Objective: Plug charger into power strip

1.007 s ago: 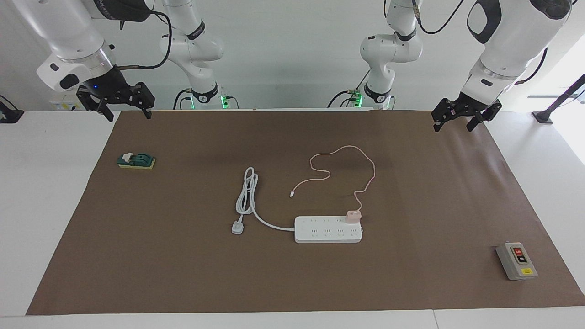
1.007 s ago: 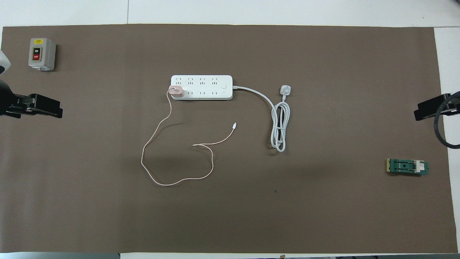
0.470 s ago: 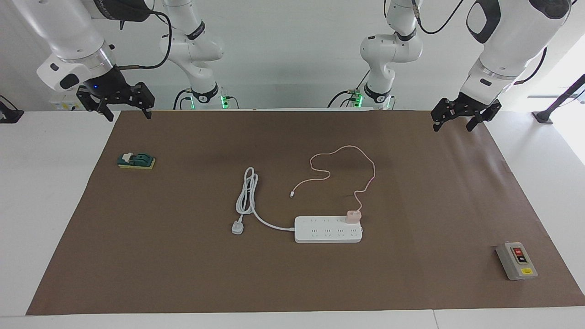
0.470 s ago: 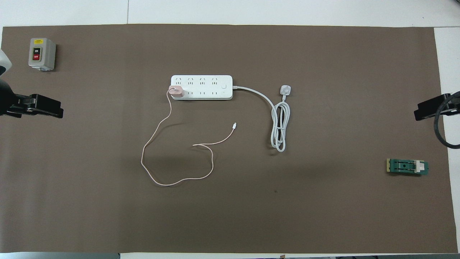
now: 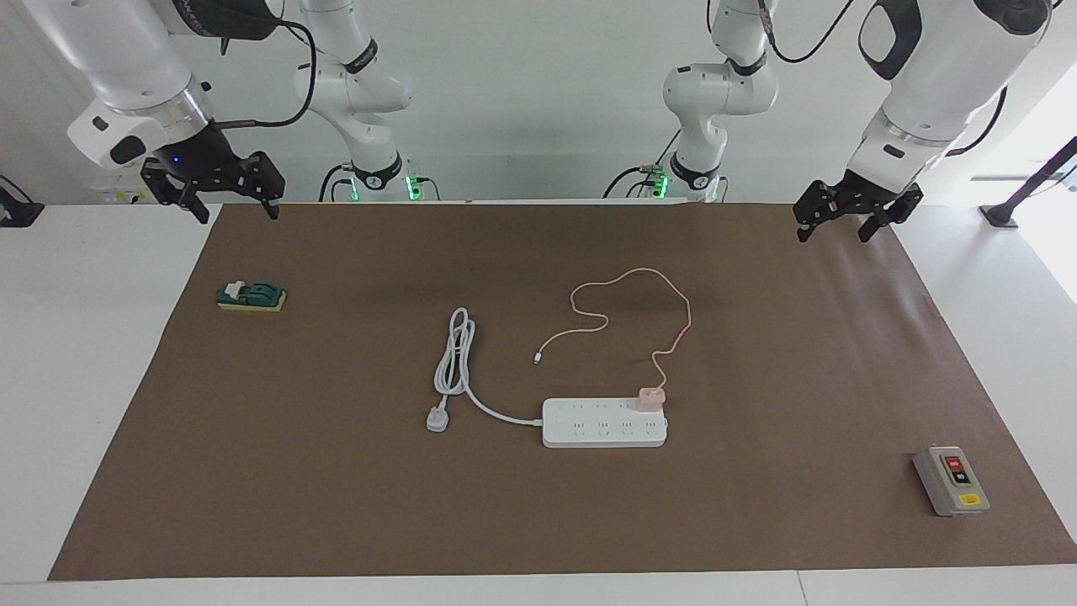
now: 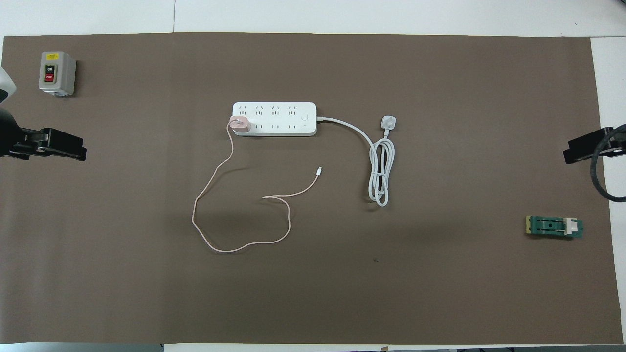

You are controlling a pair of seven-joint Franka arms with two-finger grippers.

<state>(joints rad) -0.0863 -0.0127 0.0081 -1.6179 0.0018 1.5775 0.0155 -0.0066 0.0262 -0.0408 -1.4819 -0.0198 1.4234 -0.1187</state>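
Facing view: charger [image 5: 649,399] sits in power strip [image 5: 603,432], well apart from both open, empty grippers.

Both white jointed arms raised and waiting, black two-finger left gripper [image 5: 848,220] hanging with fingers spread and nothing between them, black two-finger right gripper [image 5: 225,199] likewise spread and holding nothing, each wrist bent downward at its own end.

Grey switch box [image 5: 951,481] with red button near the left arm's end of the table [image 5: 84,353], green block [image 5: 251,296] toward the right arm's end, both on brown mat [image 5: 336,505].
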